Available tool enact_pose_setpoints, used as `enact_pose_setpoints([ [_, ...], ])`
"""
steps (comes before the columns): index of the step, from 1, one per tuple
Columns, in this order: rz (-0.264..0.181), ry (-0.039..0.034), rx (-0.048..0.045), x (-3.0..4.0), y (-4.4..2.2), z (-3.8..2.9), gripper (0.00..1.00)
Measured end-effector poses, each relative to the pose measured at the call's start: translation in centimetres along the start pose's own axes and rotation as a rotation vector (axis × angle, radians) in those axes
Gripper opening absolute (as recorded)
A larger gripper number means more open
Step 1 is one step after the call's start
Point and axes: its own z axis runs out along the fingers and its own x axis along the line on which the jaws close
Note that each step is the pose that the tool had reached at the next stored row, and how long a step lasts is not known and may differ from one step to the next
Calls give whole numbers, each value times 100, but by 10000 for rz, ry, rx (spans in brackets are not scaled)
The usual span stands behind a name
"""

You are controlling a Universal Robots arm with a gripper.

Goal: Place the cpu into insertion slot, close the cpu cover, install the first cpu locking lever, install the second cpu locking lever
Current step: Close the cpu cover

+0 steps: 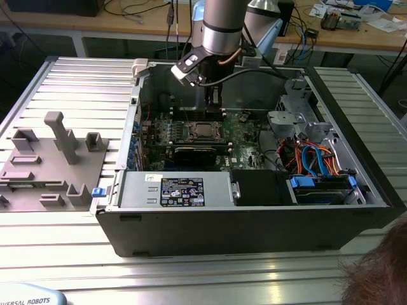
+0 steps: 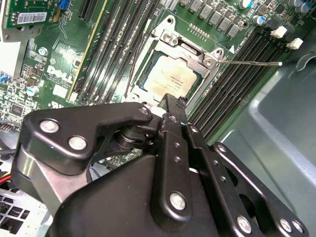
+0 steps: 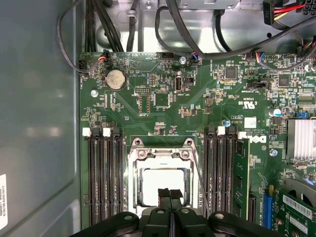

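Note:
The cpu (image 3: 160, 178) lies in the insertion slot (image 1: 203, 131) on the green motherboard, its silver top (image 2: 170, 79) showing through the window of the cpu cover (image 3: 160, 154). The cover (image 2: 183, 45) lies flat over the chip. One thin wire locking lever (image 2: 252, 62) sticks out sideways over the memory slots, and in the first wrist view the same lever (image 3: 200, 180) runs slantwise beside the socket. My gripper (image 3: 170, 193) hovers just over the socket's edge, fingers pressed together with nothing visible between them. The exterior view has the gripper (image 1: 214, 105) inside the open case, right behind the socket.
Long black memory slots (image 3: 103, 177) flank the socket on both sides. In the open case are a power supply (image 1: 181, 190), a drive cage with blue and orange cables (image 1: 318, 162) and steel walls. A grey fixture block (image 1: 57, 159) lies outside. A person's head (image 1: 378, 273) is at the exterior view's right.

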Motion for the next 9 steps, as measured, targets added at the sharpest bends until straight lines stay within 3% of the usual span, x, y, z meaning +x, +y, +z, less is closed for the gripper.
enact_pose_setpoints([
  [9, 0, 0, 0, 0, -1, -32, 11],
])
